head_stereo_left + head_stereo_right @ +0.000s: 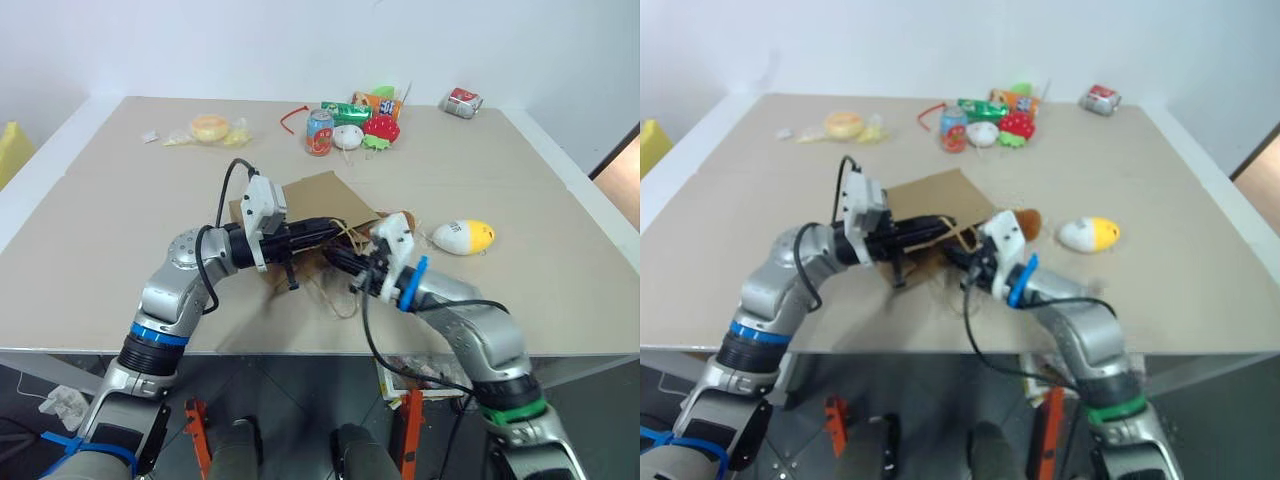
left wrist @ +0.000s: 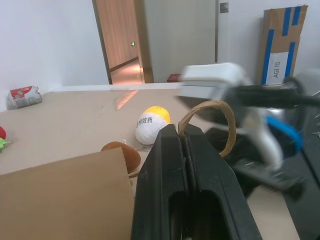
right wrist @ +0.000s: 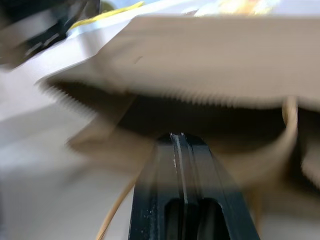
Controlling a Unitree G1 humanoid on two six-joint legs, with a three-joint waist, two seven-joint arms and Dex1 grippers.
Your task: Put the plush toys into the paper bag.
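Pinching a bag handle [image 2: 210, 122], left claw [image 2: 181, 134] clenched, right claw [image 3: 178, 139] clenched at paper bag [image 1: 315, 200] mouth.

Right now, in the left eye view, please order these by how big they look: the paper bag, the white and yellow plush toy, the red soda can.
1. paper bag, clearly the largest, though partly hidden by both arms.
2. white and yellow plush toy.
3. red soda can, which stands farther from the camera, so ranks 2 and 3 stay unsure.
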